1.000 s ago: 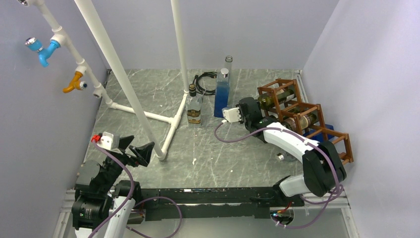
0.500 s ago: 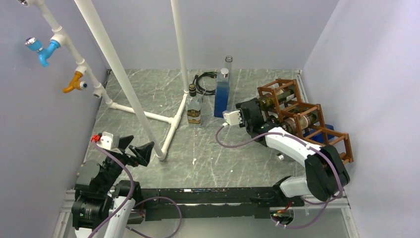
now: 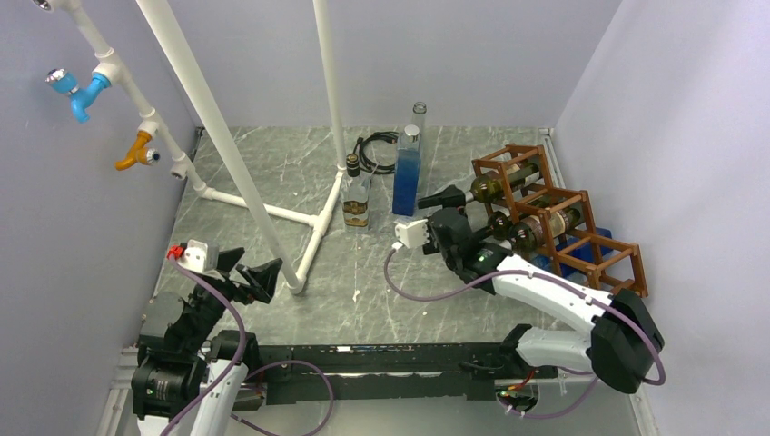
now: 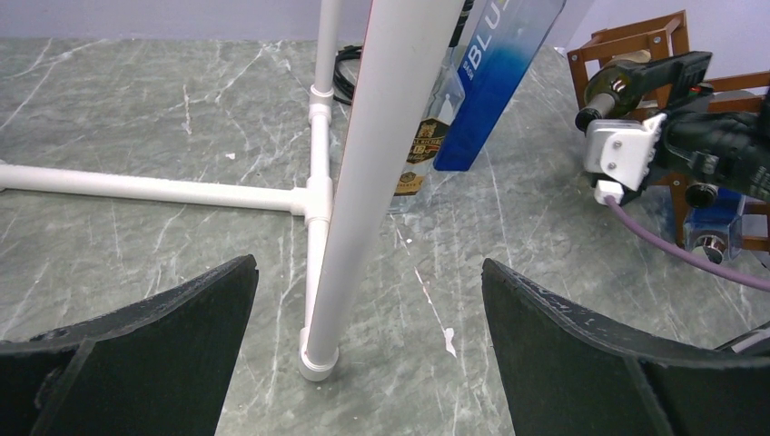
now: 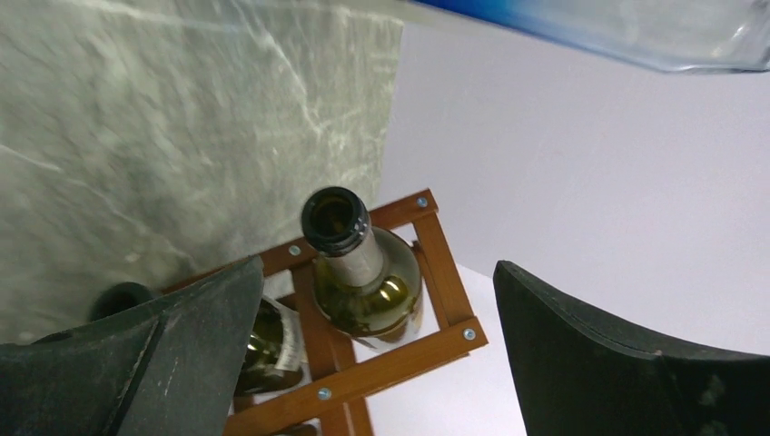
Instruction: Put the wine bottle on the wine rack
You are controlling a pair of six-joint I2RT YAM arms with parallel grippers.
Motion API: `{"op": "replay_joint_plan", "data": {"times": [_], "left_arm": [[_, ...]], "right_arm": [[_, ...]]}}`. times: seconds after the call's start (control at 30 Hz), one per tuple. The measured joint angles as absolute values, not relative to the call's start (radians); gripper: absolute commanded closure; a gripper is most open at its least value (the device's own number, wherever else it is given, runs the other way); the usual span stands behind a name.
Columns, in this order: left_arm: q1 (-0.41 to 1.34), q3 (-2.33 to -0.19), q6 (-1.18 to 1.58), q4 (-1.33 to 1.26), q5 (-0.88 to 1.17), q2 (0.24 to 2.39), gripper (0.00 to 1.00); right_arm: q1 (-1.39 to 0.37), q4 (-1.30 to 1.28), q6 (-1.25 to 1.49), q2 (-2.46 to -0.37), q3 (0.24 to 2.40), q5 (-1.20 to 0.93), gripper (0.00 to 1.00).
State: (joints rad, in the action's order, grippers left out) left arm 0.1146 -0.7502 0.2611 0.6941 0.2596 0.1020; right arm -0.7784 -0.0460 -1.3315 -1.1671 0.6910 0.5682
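Observation:
The wine bottle lies on its side in the far top cell of the reddish-brown wine rack, its dark neck sticking out to the left. My right gripper hangs just in front of the neck, open and apart from it. In the right wrist view the bottle faces me mouth-first inside its rack cell, and nothing sits between the wide fingers of the right gripper. A second bottle fills the neighbouring cell. My left gripper stays open at the near left, empty.
A white pipe frame rises in the middle left, its post straight ahead of the left gripper. A clear liquor bottle and a tall blue bottle stand behind the right gripper. A black cable lies at the back.
My right gripper has opened, let go of the wine bottle's neck and drawn back toward the near left. The bottle stays in the rack's top cell. The left arm is still.

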Motion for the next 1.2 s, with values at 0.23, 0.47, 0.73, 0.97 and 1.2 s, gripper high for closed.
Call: {"op": "replay_joint_plan", "data": {"times": [0.23, 0.47, 0.73, 0.97, 1.2], "left_arm": [[0.093, -0.75, 0.273, 0.701, 0.243, 0.113, 0.01], [0.046, -0.75, 0.275, 0.701, 0.245, 0.176, 0.03], [0.018, -0.75, 0.275, 0.701, 0.247, 0.215, 0.05], [0.007, -0.75, 0.275, 0.702, 0.254, 0.241, 0.05], [-0.024, -0.75, 0.275, 0.702, 0.257, 0.242, 0.06]], "right_arm": [[-0.987, -0.141, -0.974, -1.109, 0.706, 0.594, 0.0], [-1.02, -0.126, -0.432, -0.995, 0.75, 0.427, 0.0], [-1.02, 0.01, 0.004, -0.942, 0.61, 0.278, 0.0], [-1.02, -0.06, 0.107, -0.939, 0.643, 0.342, 0.0], [-1.015, -0.071, 0.147, -0.892, 0.651, 0.469, 0.01]]}}
